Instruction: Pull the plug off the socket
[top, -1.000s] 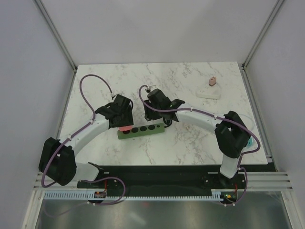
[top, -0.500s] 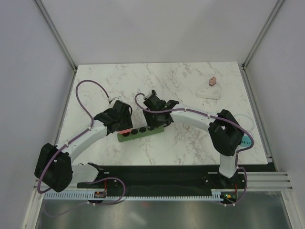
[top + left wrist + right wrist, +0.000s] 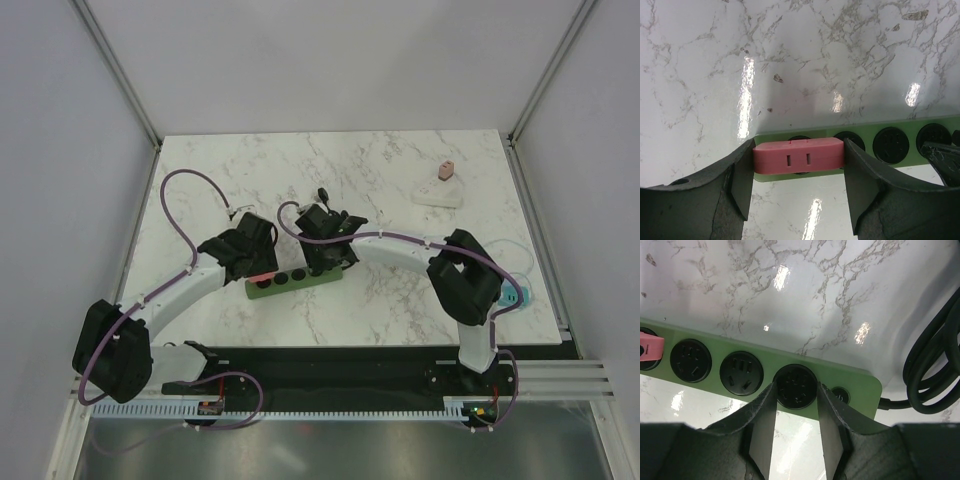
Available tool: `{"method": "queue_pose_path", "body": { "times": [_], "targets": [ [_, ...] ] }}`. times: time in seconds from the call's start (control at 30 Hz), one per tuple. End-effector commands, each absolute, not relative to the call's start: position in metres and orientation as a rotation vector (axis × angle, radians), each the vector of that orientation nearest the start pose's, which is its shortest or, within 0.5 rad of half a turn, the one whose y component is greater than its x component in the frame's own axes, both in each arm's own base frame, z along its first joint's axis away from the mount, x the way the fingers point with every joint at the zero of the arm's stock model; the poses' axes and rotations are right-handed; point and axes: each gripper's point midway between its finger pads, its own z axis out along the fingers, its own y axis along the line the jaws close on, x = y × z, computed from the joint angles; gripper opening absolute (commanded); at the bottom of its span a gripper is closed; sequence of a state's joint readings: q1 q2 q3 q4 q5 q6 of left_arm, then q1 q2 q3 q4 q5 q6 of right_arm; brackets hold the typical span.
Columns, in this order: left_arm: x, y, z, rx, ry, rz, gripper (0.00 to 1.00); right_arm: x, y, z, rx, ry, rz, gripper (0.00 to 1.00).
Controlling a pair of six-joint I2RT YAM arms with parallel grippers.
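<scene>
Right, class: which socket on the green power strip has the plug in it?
The end socket farthest from the black cord: the pink plug sits there; the other three sockets are empty.

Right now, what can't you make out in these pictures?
Pink plug prongs: left wrist view, buried in a socket of the green power strip.
Black cable, far end: right wrist view, cut by the frame edge.
Pink item far right: top view, too small to identify.
Right gripper touching the strip: its fingers hide it.
</scene>
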State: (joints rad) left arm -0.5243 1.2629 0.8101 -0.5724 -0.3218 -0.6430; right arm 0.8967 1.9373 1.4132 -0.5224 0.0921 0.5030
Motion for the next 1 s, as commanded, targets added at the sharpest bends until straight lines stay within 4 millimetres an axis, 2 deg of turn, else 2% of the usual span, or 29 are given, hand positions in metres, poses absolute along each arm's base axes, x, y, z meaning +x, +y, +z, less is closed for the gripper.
{"method": "queue_pose_path", "body": {
  "times": [0.0, 0.17, 0.33, 0.6, 0.83, 0.97],
  "targets": [
    [0.291, -0.132, 0.116, -0.381, 2.334, -0.195, 0.02, 0.259, 0.348, 0.029, -0.500, 2.679, 0.315, 0.44],
    [0.292, -0.137, 0.123, -0.372, 2.326, -0.231, 0.02, 0.242, 0.333, 0.002, -0.519, 2.715, 0.226, 0.41],
    [0.291, -0.143, 0.129, -0.349, 2.330, -0.273, 0.02, 0.224, 0.303, -0.031, -0.531, 2.720, 0.044, 0.41],
    [0.283, -0.145, 0.125, -0.342, 2.349, -0.304, 0.02, 0.200, 0.288, -0.080, -0.534, 2.756, -0.009, 0.41],
    [0.280, -0.150, 0.139, -0.267, 2.347, -0.343, 0.02, 0.194, 0.281, -0.097, -0.555, 2.786, -0.035, 0.41],
    [0.279, -0.154, 0.154, -0.219, 2.335, -0.374, 0.02, 0.186, 0.274, -0.107, -0.558, 2.803, -0.033, 0.41]
  ]
}}
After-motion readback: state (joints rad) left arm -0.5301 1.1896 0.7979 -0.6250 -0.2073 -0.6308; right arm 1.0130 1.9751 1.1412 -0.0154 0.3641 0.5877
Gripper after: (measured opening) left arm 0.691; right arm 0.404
